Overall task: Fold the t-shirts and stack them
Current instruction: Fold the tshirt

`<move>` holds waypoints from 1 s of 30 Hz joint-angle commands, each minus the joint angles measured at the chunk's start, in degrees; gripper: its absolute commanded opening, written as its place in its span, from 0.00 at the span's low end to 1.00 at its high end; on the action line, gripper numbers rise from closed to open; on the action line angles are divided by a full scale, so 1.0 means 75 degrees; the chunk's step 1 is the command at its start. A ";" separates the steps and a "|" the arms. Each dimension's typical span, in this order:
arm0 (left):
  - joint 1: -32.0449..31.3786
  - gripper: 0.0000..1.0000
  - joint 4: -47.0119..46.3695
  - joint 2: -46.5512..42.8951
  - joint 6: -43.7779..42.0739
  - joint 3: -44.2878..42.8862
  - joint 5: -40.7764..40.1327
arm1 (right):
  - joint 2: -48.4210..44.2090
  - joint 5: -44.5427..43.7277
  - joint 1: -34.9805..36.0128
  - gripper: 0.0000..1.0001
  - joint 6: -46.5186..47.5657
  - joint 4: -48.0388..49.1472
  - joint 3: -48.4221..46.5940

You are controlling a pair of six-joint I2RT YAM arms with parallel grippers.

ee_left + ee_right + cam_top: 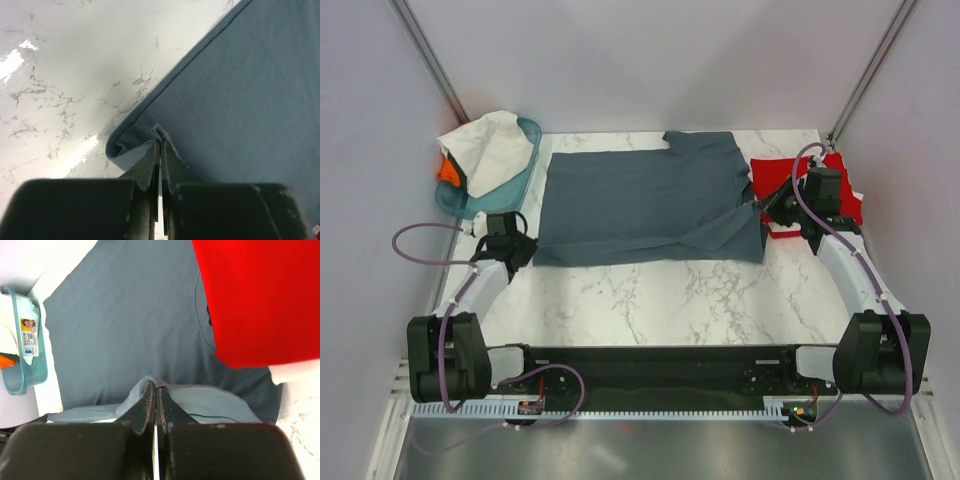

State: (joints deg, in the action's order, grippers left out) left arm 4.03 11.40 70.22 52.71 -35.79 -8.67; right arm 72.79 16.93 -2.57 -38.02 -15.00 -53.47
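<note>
Partly done: left gripper (160, 146) and right gripper (155, 390), jaws clamped, pinch the spread slate blue-grey cloth t-shirt (640, 195); 1 red cloth t-shirt (770, 178) lies folded.

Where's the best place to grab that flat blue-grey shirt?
The blue-grey shirt lies flat, so only its edges offer cloth to pinch. Come from the outer sides: the left claw grips the near left corner, the right claw a fold at the right edge.

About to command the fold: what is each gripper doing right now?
Left gripper: shut on a corner of the blue-grey t-shirt.
Right gripper: shut on the same t-shirt.
</note>
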 commanded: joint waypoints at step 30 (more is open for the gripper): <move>-0.0116 0.02 -0.0735 0.2051 0.0461 -0.2024 -0.0450 | 0.2071 -0.0921 0.0143 0.00 -0.0005 0.0372 -0.2210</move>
State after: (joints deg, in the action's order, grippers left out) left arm 3.60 7.92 84.42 54.43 -48.21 -9.04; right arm 87.66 11.68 -1.61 -37.93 -14.15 -67.31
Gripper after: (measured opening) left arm 0.031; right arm 0.010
